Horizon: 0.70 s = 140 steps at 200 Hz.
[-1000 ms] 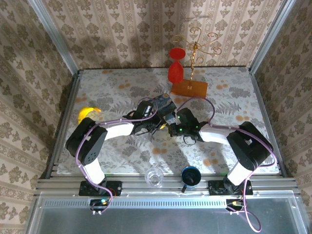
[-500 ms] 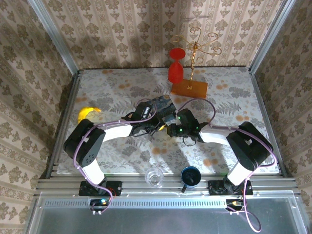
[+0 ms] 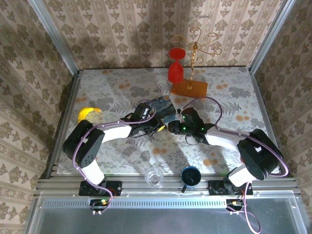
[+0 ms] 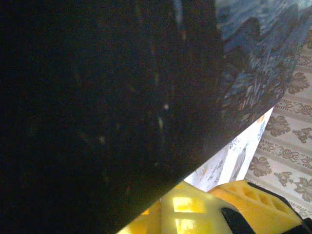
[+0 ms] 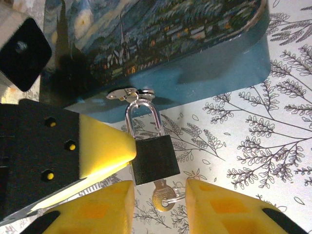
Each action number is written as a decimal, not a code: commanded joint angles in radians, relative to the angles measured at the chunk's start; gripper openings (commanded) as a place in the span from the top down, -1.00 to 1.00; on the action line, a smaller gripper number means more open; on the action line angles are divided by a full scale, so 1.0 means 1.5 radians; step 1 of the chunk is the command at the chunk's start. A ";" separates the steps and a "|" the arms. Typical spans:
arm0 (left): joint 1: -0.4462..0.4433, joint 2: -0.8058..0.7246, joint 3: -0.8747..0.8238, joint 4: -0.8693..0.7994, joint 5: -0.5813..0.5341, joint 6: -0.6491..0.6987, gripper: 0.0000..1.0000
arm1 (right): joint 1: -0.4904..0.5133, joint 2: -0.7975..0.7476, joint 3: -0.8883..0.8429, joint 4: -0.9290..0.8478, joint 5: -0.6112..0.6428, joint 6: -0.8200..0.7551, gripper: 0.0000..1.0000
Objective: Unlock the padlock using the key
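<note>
Presumably light, rigid, swingy: padlock (image 5: pixel 153 160) hung off the tin (image 5: pixel 161 39); best hold, the key (image 5: pixel 164 197). Right gripper (image 5: pixel 158 207) jaws flanked it, unclosed; left gripper (image 3: pixel 159 127) fully closed.

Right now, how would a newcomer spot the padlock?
Start at the blue tin painted with a swirling night sky, lying on the flowery table. Hooked through the small latch on its side is the padlock: a tiny square black body under a silver loop, key in its underside.
</note>
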 commanded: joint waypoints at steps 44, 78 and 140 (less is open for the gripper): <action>0.005 0.000 -0.023 -0.057 0.015 -0.010 0.71 | -0.003 0.009 0.025 -0.042 0.024 0.002 0.25; 0.004 0.006 -0.025 -0.059 0.015 -0.015 0.49 | -0.003 0.043 0.038 -0.026 0.015 -0.002 0.24; 0.007 -0.014 -0.036 -0.061 0.002 -0.018 0.47 | -0.007 0.105 0.069 -0.011 0.004 -0.033 0.23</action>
